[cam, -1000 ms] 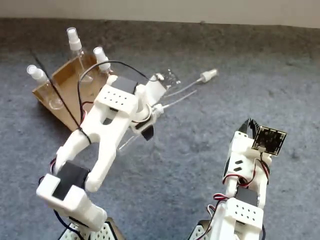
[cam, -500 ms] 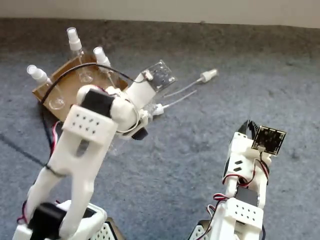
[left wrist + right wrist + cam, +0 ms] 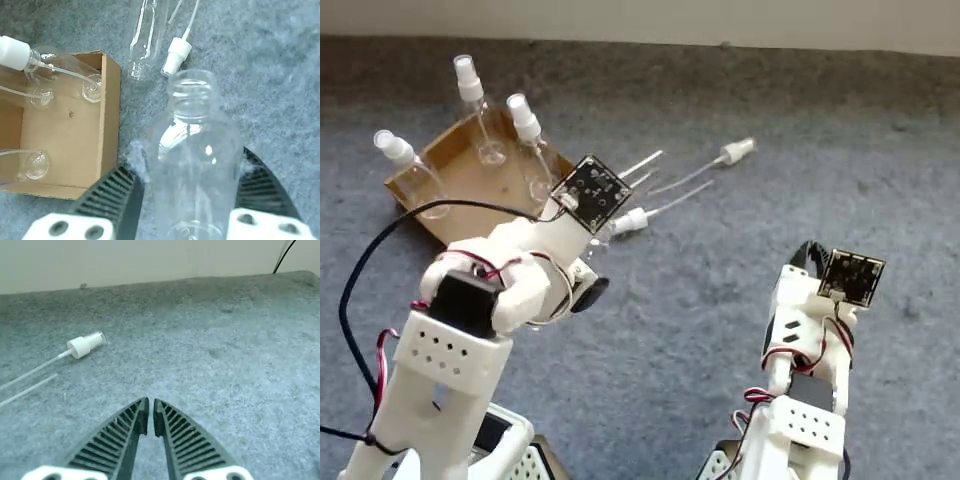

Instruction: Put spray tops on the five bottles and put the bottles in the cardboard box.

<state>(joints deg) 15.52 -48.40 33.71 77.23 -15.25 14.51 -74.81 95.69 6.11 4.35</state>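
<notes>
— What is the cardboard box [image 3: 110,115] carrying?

— It is sitting on the grey carpet [image 3: 720,300] just beside the left gripper [image 3: 189,187]. Three capped bottles [image 3: 523,117] are standing upright inside it. Each is wearing a white spray top, with a thin tube running down through the clear body.

— And the bottle being handled?

— The open bottle [image 3: 192,145] is showing as clear plastic with no top, its threaded neck pointing away from the left gripper. The gripper's dark ribbed fingers [image 3: 115,195] are pressing on either side of the body and clamping it between them.

— What is lying ahead of that gripper?

— A second bare bottle [image 3: 145,30] is lying on its side just past the held bottle's mouth. A loose spray top [image 3: 178,50] is lying just beside it, near the held bottle's mouth.

— And the other arm?

— The right gripper [image 3: 148,420] is pointing out over the carpet with its jaws drawn in to a thin slit, gripping nothing. A far spray top [image 3: 86,345], trailing a long thin tube, is lying well ahead of it, off toward the left arm's side.
</notes>
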